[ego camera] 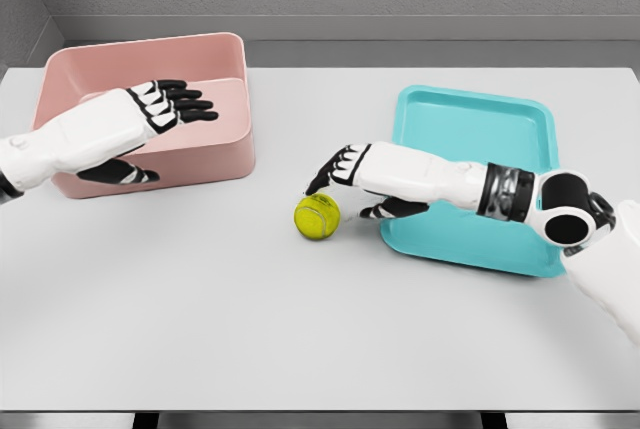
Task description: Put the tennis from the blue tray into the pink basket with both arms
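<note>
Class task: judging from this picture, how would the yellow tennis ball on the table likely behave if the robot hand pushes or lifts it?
The tennis ball is round and sits on the flat white table, so a push would probably send it rolling. It looks small beside the right robot hand, so it is likely light. Its fuzzy-looking surface should probably give fair grip.

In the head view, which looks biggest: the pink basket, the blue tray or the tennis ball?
1. Pink basket and blue tray: too alike to rank.
2. Tennis ball: plainly smallest.
</note>
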